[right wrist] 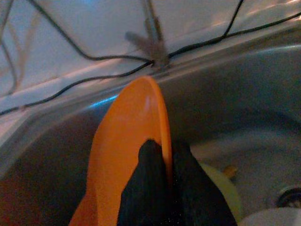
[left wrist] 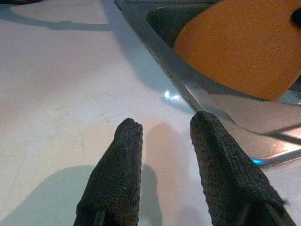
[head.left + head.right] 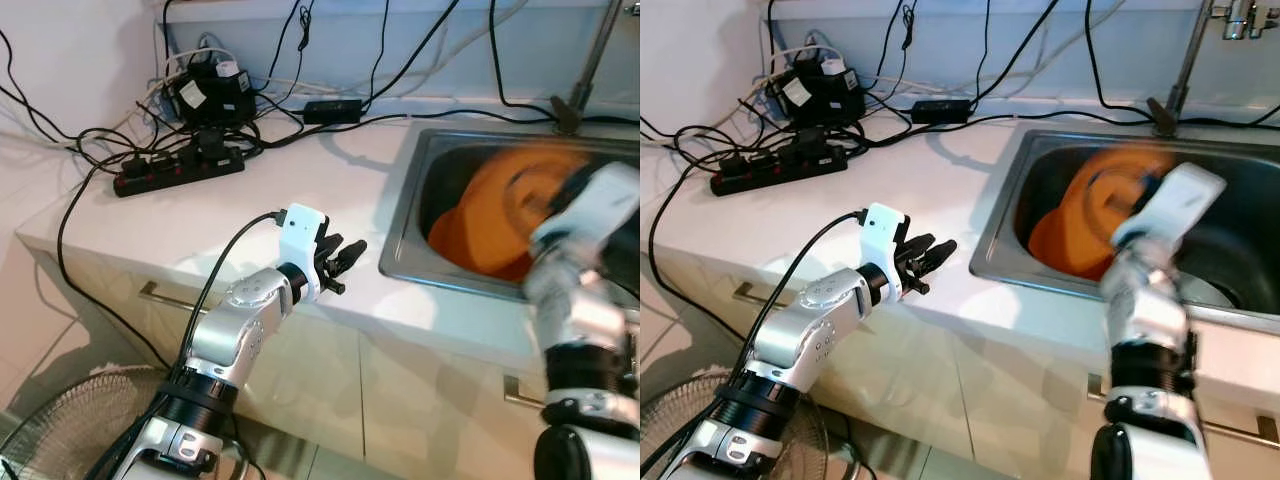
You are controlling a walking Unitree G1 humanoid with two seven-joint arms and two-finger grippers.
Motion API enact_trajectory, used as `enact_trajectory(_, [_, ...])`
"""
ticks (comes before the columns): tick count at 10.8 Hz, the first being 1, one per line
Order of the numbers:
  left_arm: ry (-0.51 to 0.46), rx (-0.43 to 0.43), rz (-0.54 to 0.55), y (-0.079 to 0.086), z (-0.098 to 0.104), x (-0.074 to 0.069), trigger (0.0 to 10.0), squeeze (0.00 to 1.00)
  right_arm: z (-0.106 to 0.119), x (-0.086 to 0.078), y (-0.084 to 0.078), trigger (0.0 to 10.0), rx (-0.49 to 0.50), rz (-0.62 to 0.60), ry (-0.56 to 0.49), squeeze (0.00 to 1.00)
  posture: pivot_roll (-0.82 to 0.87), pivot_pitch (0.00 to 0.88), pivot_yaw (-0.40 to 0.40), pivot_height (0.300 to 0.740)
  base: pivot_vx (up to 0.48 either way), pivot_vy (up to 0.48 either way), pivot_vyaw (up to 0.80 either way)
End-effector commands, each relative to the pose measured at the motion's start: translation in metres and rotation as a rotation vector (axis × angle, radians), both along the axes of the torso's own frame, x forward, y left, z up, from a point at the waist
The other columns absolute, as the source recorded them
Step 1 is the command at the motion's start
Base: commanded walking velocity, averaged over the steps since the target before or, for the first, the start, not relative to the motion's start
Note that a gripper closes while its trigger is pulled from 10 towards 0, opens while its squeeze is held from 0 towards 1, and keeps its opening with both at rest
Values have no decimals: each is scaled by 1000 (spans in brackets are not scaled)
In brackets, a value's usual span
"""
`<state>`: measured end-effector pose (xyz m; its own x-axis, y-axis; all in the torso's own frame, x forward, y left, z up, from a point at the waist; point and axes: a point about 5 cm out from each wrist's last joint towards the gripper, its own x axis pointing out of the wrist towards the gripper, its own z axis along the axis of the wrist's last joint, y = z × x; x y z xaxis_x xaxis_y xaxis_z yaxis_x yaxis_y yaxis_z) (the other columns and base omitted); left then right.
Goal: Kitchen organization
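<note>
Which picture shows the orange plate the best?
The right wrist view: the orange plate is sharp there, its rim pinched by the right gripper over the sink. Both eye views show it blurred; the left wrist view catches part of it.

Head eyes overlook sink (image 3: 420, 170); wrist cameras close.
</note>
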<state>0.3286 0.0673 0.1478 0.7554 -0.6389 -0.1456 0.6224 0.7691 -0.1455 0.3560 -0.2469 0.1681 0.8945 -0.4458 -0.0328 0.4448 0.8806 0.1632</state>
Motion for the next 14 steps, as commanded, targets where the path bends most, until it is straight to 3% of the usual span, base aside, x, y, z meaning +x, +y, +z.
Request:
enact_trajectory(1, [-19,7,-5,2,1,-1,10000,0,1,5,14,10000,-31,79,17,0,67,0,137,740,0,0,0])
enact_trajectory(2, [-19,7,-7,1,1,-1,10000,0,-4,6,21,10000,-31,112,36,0,65,0,138,740,0,0,0])
enact_trajectory(3, [-21,7,-7,1,0,-1,10000,0,-4,8,28,10000,-37,152,38,1000,64,0,137,740,0,0,0])
enact_trajectory(4, [-21,6,-7,1,0,-1,10000,0,-4,8,29,10000,-41,159,38,1000,64,0,137,740,0,0,0])
enact_trajectory(5, [-25,6,-5,0,0,-1,10000,0,-3,9,31,10000,-52,163,38,75,64,0,135,740,0,0,0])
enact_trajectory(6, [-32,4,3,1,1,-1,10000,0,-2,9,32,10000,-75,169,31,0,64,0,135,740,0,0,0])
enact_trajectory(9, [-86,-4,35,2,3,1,10000,0,13,7,36,10000,-144,170,-74,0,61,0,135,740,0,0,0])
enact_trajectory(12, [-193,-32,146,8,10,7,10000,0,33,-3,50,10000,-293,224,-241,0,62,0,134,740,0,0,0])
enact_trajectory(14, [-301,-27,245,18,16,12,10000,0,31,-12,63,10000,-267,269,-313,0,57,0,134,740,0,0,0])
